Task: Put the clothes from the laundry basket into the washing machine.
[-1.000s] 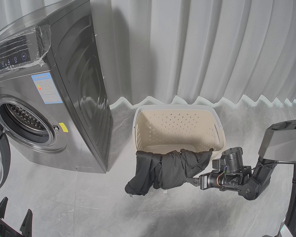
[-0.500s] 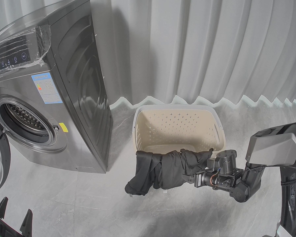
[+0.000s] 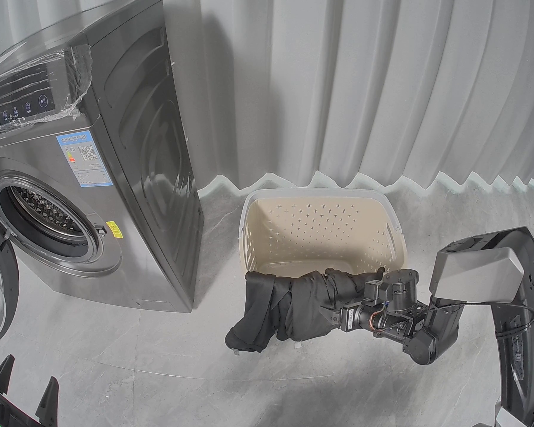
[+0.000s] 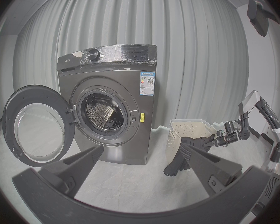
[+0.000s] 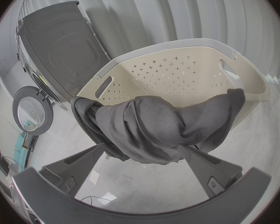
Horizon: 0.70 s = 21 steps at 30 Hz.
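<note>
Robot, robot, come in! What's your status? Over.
Left end effector open, down low. Right end effector open, against the dark clothes draped over the laundry basket rim. Washing machine door open.

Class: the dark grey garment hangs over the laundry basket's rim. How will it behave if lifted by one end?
Probably floppy: the dark grey garment drapes in folds over the rim of the laundry basket. Likely to trail: one end hangs below that rim. Probably light: the basket stands untipped.

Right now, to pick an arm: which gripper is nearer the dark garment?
Right. The right gripper is at the dark garment; the left gripper is far off, by the washer door.
</note>
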Tool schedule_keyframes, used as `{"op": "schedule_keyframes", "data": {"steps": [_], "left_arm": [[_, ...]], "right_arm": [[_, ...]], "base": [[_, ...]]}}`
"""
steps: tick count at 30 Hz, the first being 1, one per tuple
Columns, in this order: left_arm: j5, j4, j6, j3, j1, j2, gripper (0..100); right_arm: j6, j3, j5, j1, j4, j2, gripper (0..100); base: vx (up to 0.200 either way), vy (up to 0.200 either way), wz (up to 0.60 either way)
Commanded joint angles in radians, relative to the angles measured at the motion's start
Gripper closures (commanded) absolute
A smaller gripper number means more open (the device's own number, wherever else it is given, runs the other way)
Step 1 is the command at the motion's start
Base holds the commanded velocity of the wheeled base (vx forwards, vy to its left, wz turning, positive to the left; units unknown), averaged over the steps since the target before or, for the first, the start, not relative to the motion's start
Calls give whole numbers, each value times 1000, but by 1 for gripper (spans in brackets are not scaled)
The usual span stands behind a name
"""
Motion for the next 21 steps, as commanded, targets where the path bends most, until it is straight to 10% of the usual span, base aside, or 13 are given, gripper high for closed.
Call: {"op": "schedule_keyframes", "data": {"steps": [1,20,21], "left_arm": [[0,0,0,16,0,-16,0],[0,-1,-1,16,0,-16,0],[0,0,-1,16,0,-16,0]], "right_arm": [[0,-27,1,3,-2,26,0],[1,-87,4,15,-96,95,0],[1,-89,4,15,-103,95,100]], "base": [[0,0,0],[0,0,0],[0,0,0]]}}
